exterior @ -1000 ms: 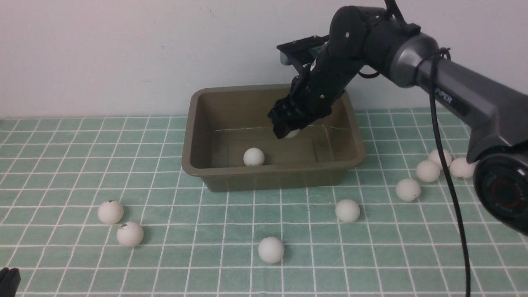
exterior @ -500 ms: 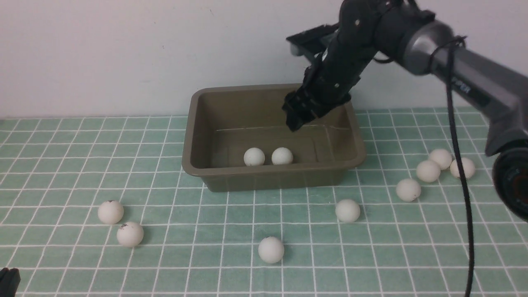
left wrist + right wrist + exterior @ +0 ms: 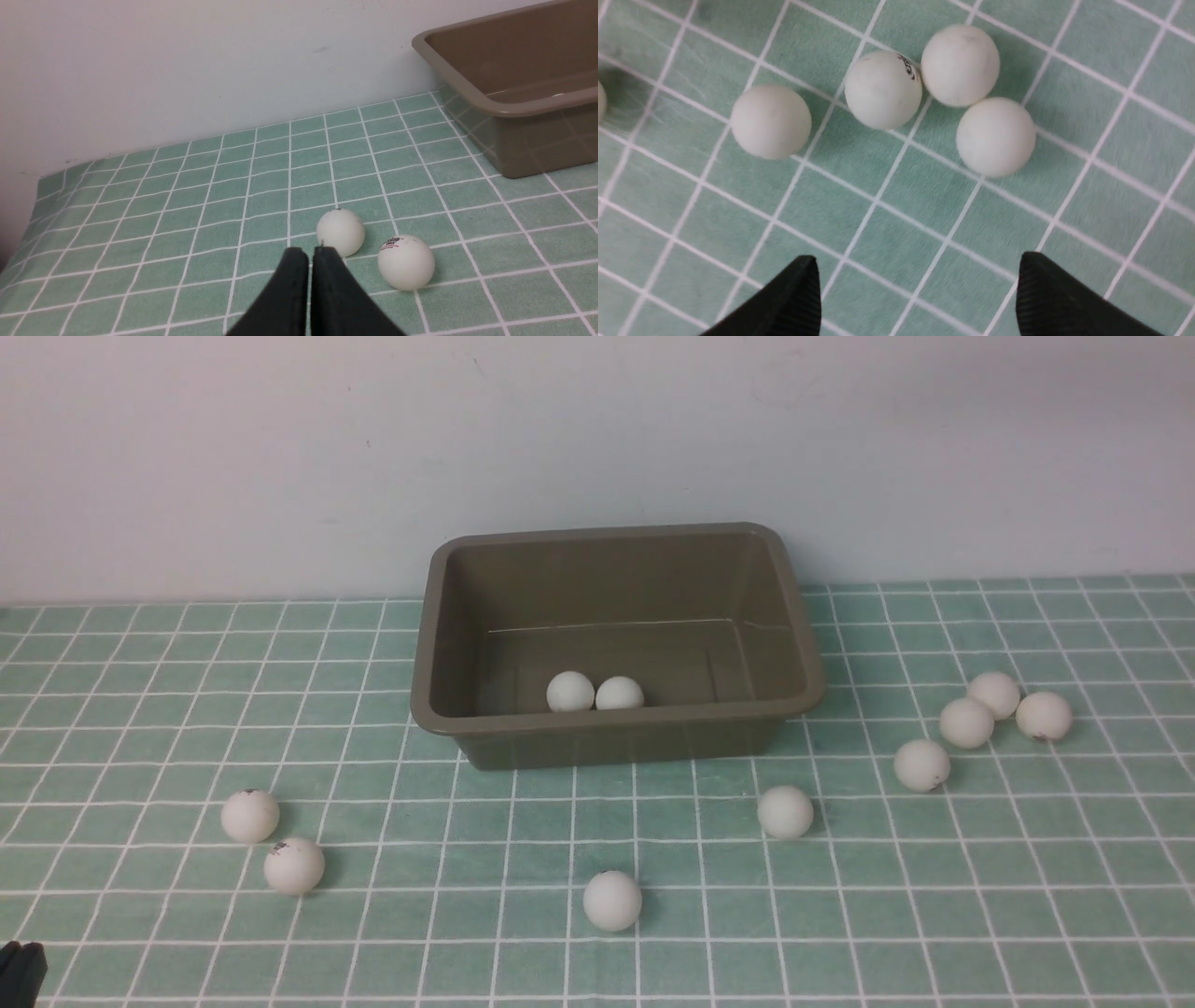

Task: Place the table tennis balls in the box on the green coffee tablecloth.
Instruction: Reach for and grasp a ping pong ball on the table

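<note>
Progress: two table tennis balls [image 3: 570,692] inside the box [image 3: 616,721]; eight loose on the green coffee tablecloth [image 3: 448,915], so mostly undone.
Right gripper [image 3: 920,289]: jaws wide, empty, over four balls.
Left gripper [image 3: 310,255]: pinched closed, empty, near two balls.
Materials: balls matte, some printed; box smooth olive plastic, flared rim; cloth possibly fuzzy, view blurred.

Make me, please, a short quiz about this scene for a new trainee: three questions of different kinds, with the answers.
1. How many table tennis balls lie inside the box?
2. True or false: the left jaws stand wide open.
3. In the front view, how many loose balls lie on the green tablecloth outside the box? A) six B) eight C) ten

Key:
1. Two, side by side near the front wall.
2. False: they are shut and hold nothing.
3. B.
</note>
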`<state>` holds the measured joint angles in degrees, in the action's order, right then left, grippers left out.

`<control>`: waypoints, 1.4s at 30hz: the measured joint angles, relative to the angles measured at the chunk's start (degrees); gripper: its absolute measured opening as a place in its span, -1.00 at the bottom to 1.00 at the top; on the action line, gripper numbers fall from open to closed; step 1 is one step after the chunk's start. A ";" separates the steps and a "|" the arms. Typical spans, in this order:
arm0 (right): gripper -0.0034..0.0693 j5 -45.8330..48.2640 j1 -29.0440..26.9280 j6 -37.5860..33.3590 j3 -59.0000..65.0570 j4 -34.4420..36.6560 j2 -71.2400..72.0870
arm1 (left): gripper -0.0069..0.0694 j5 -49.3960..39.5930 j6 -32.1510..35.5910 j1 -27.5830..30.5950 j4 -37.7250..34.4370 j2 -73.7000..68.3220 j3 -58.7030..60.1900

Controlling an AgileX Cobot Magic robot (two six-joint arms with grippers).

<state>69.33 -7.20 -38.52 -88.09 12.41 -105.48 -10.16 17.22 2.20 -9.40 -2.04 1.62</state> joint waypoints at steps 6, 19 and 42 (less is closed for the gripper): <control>0.49 -2.89 0.00 -9.46 0.00 0.26 -1.86 | -0.83 0.00 0.00 0.00 0.00 0.00 0.00; 0.49 -8.50 0.00 -24.69 0.00 0.26 -6.04 | -0.83 0.00 0.00 0.00 0.00 0.00 0.00; 0.49 -15.50 0.00 -25.61 0.00 -1.08 -13.32 | -0.83 0.00 0.00 0.00 0.00 0.00 0.00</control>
<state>53.83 -7.20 -64.12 -88.09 11.33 -118.80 -10.16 17.22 2.20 -9.40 -2.04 1.62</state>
